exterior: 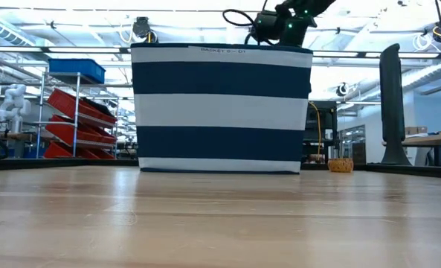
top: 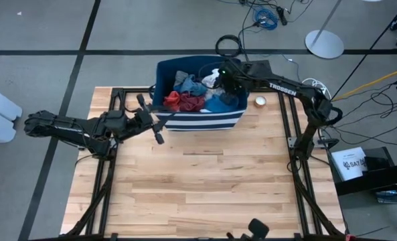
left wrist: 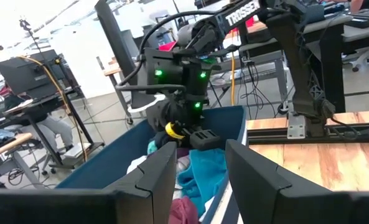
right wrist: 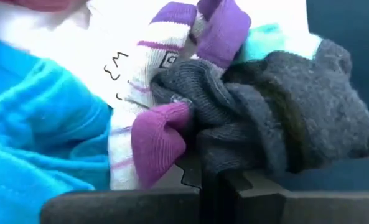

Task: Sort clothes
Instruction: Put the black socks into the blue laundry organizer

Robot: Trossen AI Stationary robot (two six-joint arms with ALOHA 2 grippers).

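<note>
The clothes (top: 191, 94) lie heaped in a navy bin with white stripes (top: 198, 122) at the table's far middle: red and maroon pieces (top: 181, 102), a teal piece (left wrist: 200, 171), a dark grey sock (right wrist: 284, 124) and a white sock with purple toe (right wrist: 153, 68). My right gripper (top: 219, 79) is shut and hangs slanting down over the pile's right part, right at the grey sock. My left gripper (top: 154, 126) is level and open at the bin's near left corner. Nothing is between its fingers (left wrist: 153, 180). My right gripper (right wrist: 209, 183) comes at the pile from above, slanting down, its shut fingertips right beside the dark grey sock's bunched end (right wrist: 234, 155). I cannot tell whether they touch it.
A small round object (top: 260, 102) stands on the table right of the bin. Black frame rails (top: 288, 134) run along both sides of the table. Bare wooden table (top: 198, 187) stretches from the bin to the near edge.
</note>
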